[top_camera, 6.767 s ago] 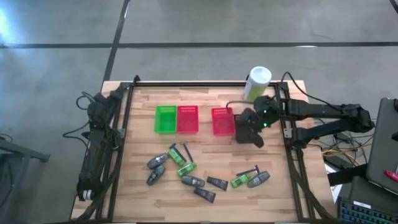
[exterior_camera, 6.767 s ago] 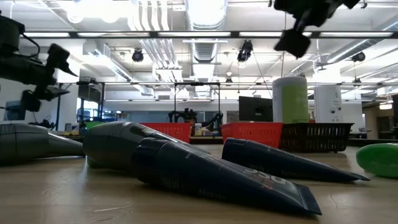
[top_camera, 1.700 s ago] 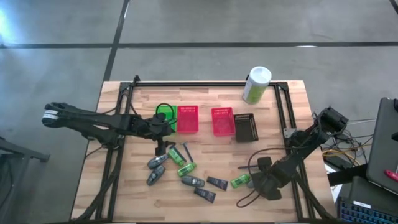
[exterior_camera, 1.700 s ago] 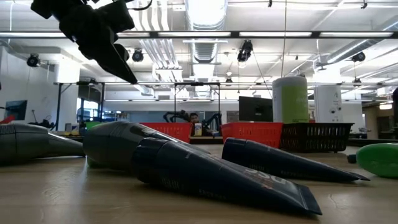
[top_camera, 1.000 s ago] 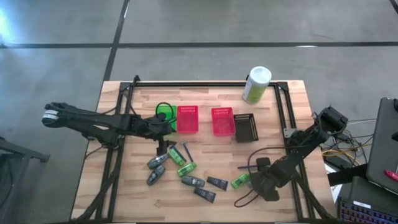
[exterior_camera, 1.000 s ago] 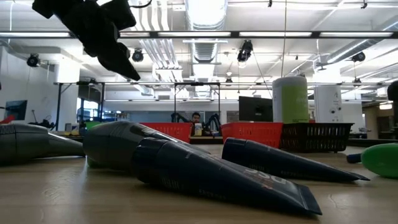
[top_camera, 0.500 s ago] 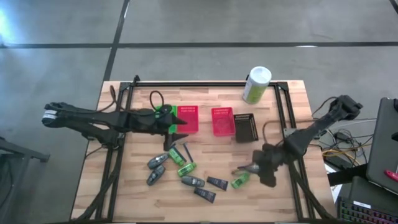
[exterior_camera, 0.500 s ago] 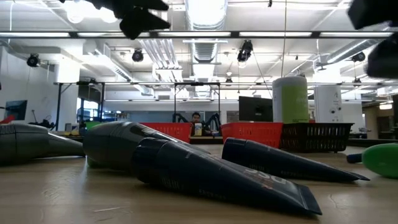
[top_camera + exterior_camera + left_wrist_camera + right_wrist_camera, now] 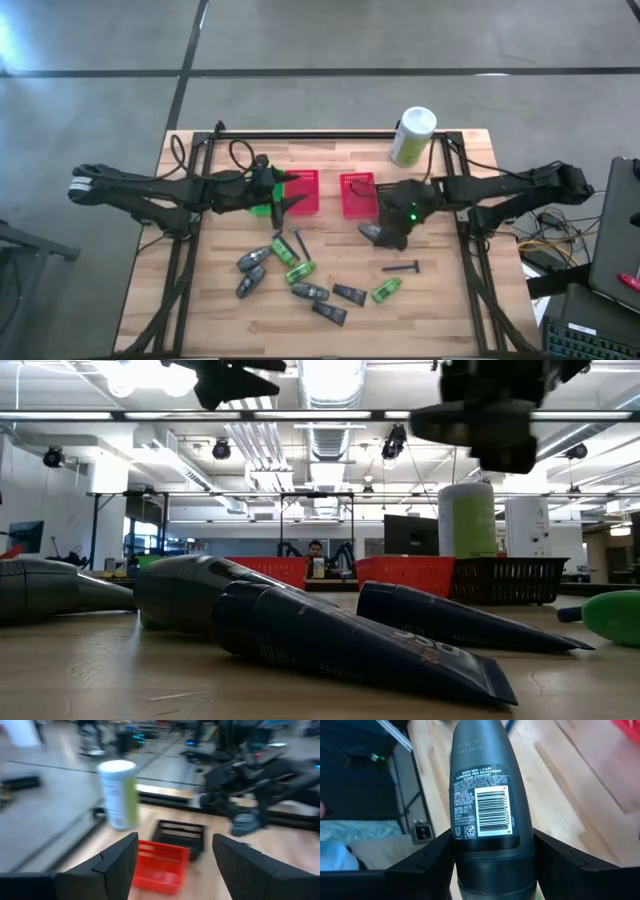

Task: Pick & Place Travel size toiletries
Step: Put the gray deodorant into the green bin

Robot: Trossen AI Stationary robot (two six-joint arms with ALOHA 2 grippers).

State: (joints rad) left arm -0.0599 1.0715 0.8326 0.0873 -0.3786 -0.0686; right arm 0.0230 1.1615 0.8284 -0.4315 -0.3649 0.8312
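Note:
My right gripper [image 9: 378, 231] hangs above the table in front of the red baskets, shut on a grey oval bottle [image 9: 482, 795]. My left gripper [image 9: 292, 197] is open and empty, raised over the green basket [image 9: 262, 207] and the left red basket [image 9: 305, 188]. On the table lie grey bottles [image 9: 254, 260], green tubes [image 9: 299, 270], dark flat tubes [image 9: 349, 294] and a thin dark razor [image 9: 403, 267]. In the low view the dark tubes [image 9: 340, 640] fill the foreground. My right gripper pinches the grey bottle between its two fingers [image 9: 427, 865], one on each narrow side of the body's lower part [image 9: 470, 860], near a seam. The bottle lies along the fingers, its rounded end sticking out past them. It is lifted clear of the table.
A white-and-green canister [image 9: 413, 135] stands at the far edge. A second red basket [image 9: 356, 192] sits beside the right gripper; the dark basket [image 9: 180, 834] shows in the left wrist view. The table's middle right [image 9: 430, 250] is bare wood.
My right gripper has risen from the table's near right part with the grey bottle and moved toward the far side and left, up to the baskets. My left gripper has lifted from above the left cluster, turned level and moved over the green and red baskets, still open.

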